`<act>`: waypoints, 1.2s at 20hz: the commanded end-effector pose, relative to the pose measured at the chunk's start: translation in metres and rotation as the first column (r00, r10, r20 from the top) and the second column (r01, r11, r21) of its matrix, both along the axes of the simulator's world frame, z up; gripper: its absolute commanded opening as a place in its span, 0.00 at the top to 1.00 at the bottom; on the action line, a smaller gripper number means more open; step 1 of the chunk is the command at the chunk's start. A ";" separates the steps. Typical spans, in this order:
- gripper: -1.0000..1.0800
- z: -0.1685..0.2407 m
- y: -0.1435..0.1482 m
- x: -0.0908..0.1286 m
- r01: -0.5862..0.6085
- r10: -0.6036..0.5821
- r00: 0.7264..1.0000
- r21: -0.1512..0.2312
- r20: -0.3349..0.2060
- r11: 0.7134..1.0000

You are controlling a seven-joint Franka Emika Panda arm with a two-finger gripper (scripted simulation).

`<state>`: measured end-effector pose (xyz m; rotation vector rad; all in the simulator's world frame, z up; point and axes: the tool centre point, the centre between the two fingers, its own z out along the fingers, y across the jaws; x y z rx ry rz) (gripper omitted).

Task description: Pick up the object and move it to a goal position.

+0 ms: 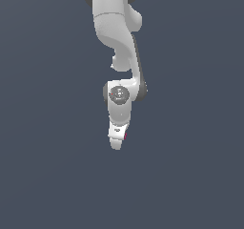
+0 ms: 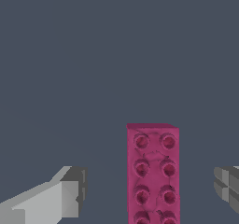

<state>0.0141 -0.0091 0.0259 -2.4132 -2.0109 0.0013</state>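
Lying between spread fingers (image 2: 70,195) of hand (image 2: 149,197), pink block (image 2: 153,174), untouched

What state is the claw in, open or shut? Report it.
Open. In the wrist view the claw has its two fingers spread wide apart, with the magenta studded brick between them and clear gaps on both sides.

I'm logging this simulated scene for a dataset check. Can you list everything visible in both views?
studded block: one, magenta-pink, between the two fingertips with a gap on each side in the wrist view; only a sliver shows beside the gripper in the exterior view
ground: one, plain dark grey-blue, fills the background
arm: one, white, reaches down from the top of the exterior view
gripper: one, white-grey, open, fingertips apart from the block
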 end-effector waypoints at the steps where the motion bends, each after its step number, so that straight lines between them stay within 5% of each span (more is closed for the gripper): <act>1: 0.04 -0.010 0.000 0.000 -0.001 0.001 1.000 0.000 0.001 1.000; 5: 0.04 -0.014 0.000 0.001 -0.001 0.001 1.000 0.000 0.001 1.000; 6: 1.00 -0.014 0.000 0.001 -0.001 0.001 1.000 0.000 0.001 1.000; 24: 1.00 0.007 -0.017 0.007 -0.001 0.001 1.000 0.000 0.001 1.000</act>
